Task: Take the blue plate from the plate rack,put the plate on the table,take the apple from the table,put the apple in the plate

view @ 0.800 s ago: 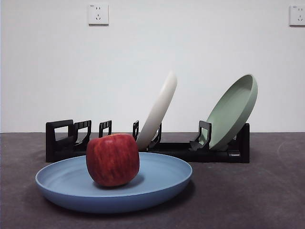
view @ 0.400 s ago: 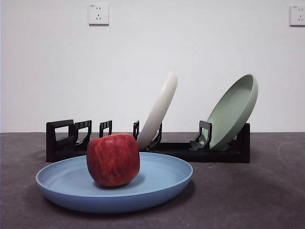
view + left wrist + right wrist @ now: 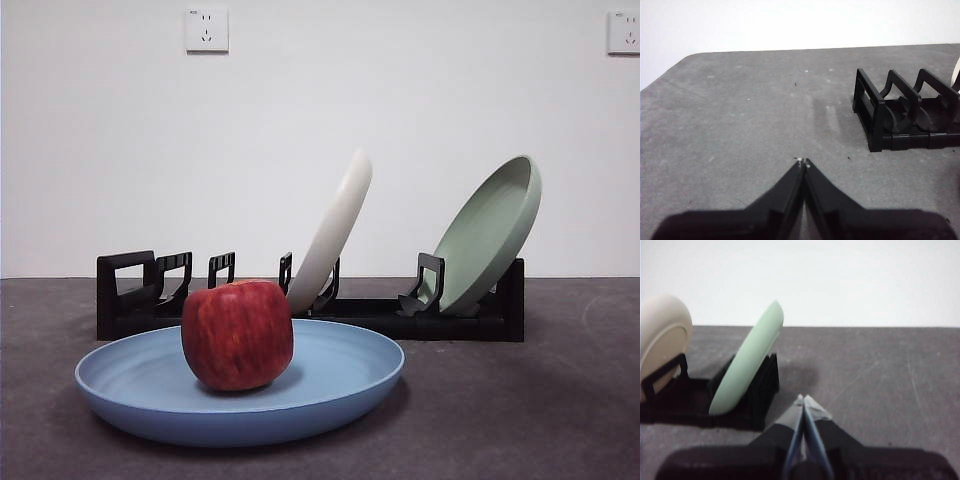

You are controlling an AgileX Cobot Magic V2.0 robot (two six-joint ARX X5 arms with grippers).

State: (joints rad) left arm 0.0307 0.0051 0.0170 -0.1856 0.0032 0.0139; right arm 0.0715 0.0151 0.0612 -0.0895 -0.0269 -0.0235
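The blue plate (image 3: 330,385) lies flat on the dark grey table (image 3: 520,410) at the front, left of centre. The red apple (image 3: 237,334) sits upright in the plate, a little left of its middle. The black plate rack (image 3: 380,316) stands behind it; its handle end shows in the left wrist view (image 3: 900,116). My left gripper (image 3: 803,162) is shut and empty above bare table beside the rack's end. My right gripper (image 3: 803,400) is shut and empty near the rack's other end. Neither arm shows in the front view.
A cream-white plate (image 3: 334,232) leans in the rack's middle slot, and a pale green plate (image 3: 490,234) leans at its right end; both show in the right wrist view, cream (image 3: 662,335) and green (image 3: 747,357). A white wall stands behind the table.
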